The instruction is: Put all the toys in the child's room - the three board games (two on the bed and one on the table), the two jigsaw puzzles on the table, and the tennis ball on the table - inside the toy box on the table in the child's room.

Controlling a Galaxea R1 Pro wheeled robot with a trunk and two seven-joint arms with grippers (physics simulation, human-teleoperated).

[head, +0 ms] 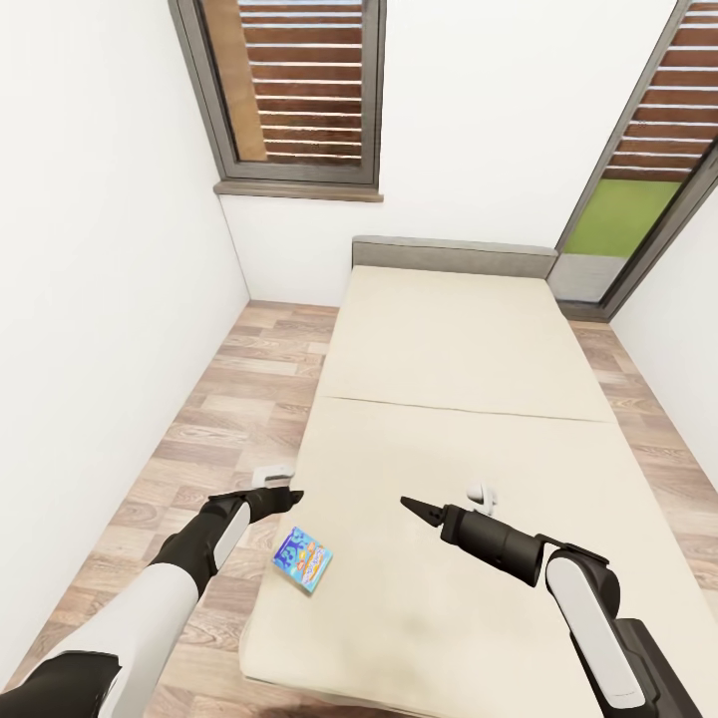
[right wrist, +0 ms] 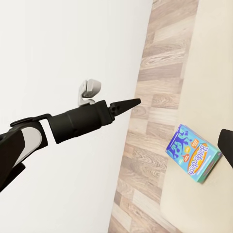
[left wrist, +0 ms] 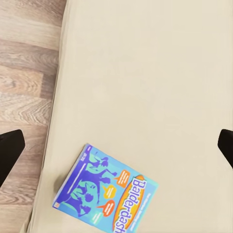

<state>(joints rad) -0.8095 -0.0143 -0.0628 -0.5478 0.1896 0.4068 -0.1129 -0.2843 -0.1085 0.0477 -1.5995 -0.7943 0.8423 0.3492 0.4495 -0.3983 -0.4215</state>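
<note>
- In a white-walled child's room, the robot faces a low bed (head: 469,399) with a beige mattress and a dark grey headboard, both arms held out over its near end.
- A blue board game (head: 302,559), cartoon figures on its cover and the title "Balderdash" across an orange band, lies flat on the mattress close to the bed's left edge, turned at an angle to that edge.
- The left gripper (head: 282,495) hangs above the bed's left edge, just beyond the blue box and clear of it; its jaws are wide open, seen edge-on in the head view and in the right wrist view (right wrist: 127,103), and hold nothing.
- The left wrist view looks straight down on the box (left wrist: 106,191), which lies between two dark fingertips (left wrist: 9,150) seen at opposite sides of the picture, with wood plank floor (left wrist: 26,77) beside the mattress.
- The right gripper (head: 419,508) hovers over the middle of the mattress, well apart from the box, its jaws likewise wide open and empty.
- Behind the bed stand a dark-framed window (head: 294,90) with slatted wooden blinds and, at the far right, a tall glazed door (head: 638,179) showing green outside.
</note>
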